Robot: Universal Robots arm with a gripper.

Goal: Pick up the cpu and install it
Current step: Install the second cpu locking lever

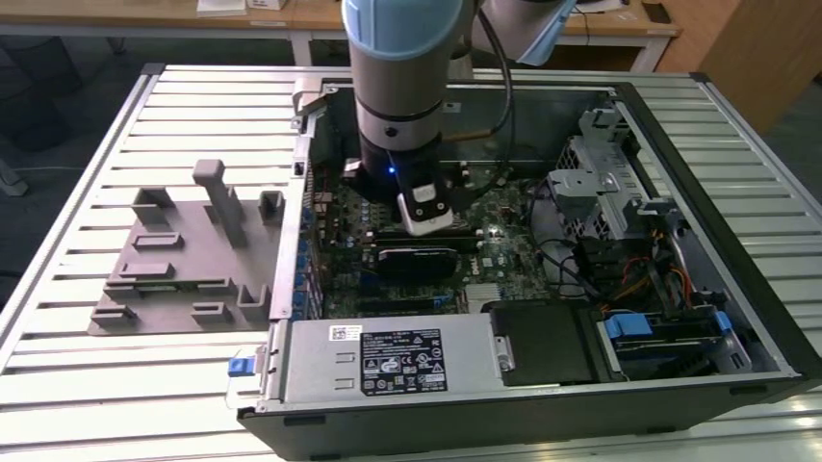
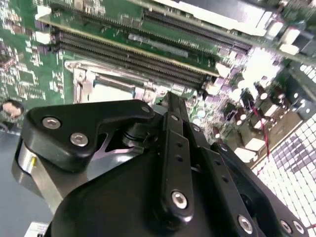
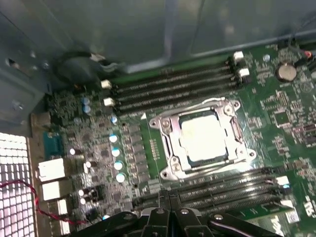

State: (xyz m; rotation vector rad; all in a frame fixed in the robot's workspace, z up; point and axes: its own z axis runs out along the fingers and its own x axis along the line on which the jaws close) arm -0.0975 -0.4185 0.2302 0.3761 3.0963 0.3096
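Slatted metal worktop (image 1: 77,289) carries the open computer case (image 1: 719,241). We see the cpu (image 3: 203,134) lying flat in its socket frame (image 3: 165,123), beyond our hand (image 3: 170,197), whose fingers meet, clenched on nothing, near the memory slots (image 3: 217,190).

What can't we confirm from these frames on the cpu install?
- CPU seating: in the first wrist view it lies in the socket, but glare washes out its top; full seating unclear.
- Socket area in the exterior view: the arm stands in front of it.
- Whether the socket latch is locked: too small to tell.
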